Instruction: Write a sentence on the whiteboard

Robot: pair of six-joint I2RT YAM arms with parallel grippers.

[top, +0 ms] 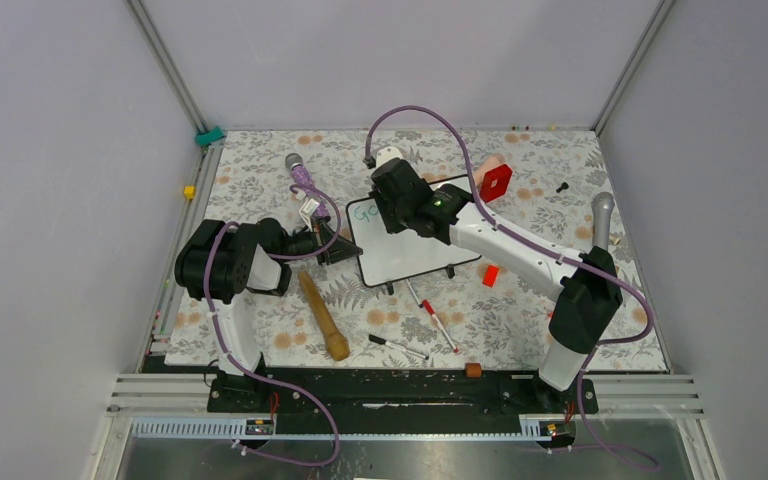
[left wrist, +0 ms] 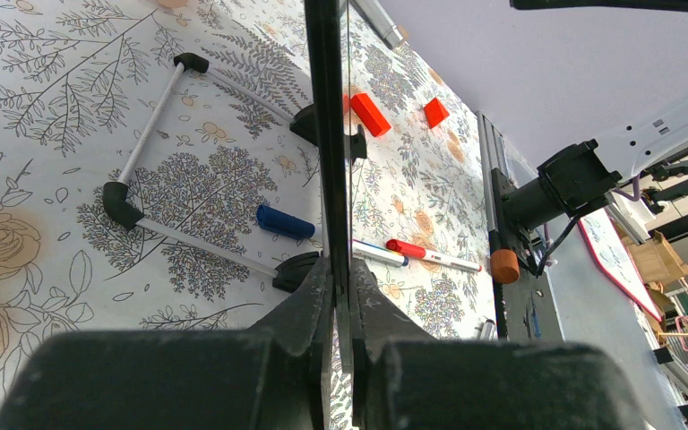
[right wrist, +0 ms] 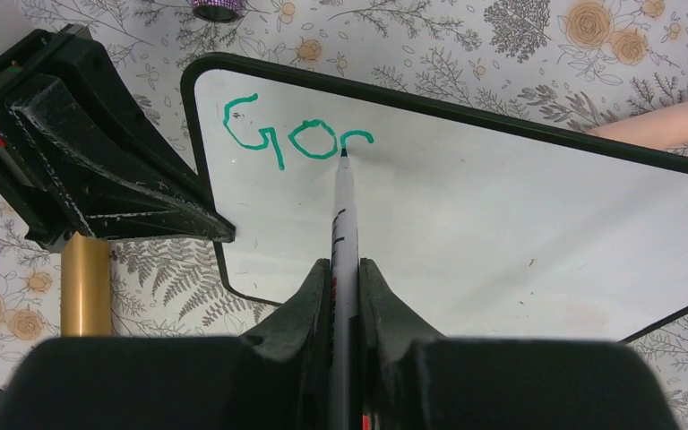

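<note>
1. One whiteboard (top: 415, 245) sat mid-table, and the left gripper (left wrist: 338, 273) pinched its left edge, likely to steady it.
2. The right gripper (right wrist: 345, 269) was clamped on one marker (right wrist: 340, 206), whose tip touched the board to write.
3. The sentence (right wrist: 287, 139) showed two green letters and an unfinished third, at the board's top-left.
4. Three spare markers (top: 438, 322) lay nearer.

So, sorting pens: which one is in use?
The pen clamped in the right gripper, tip on the whiteboard; the others lie loose on the table.
</note>
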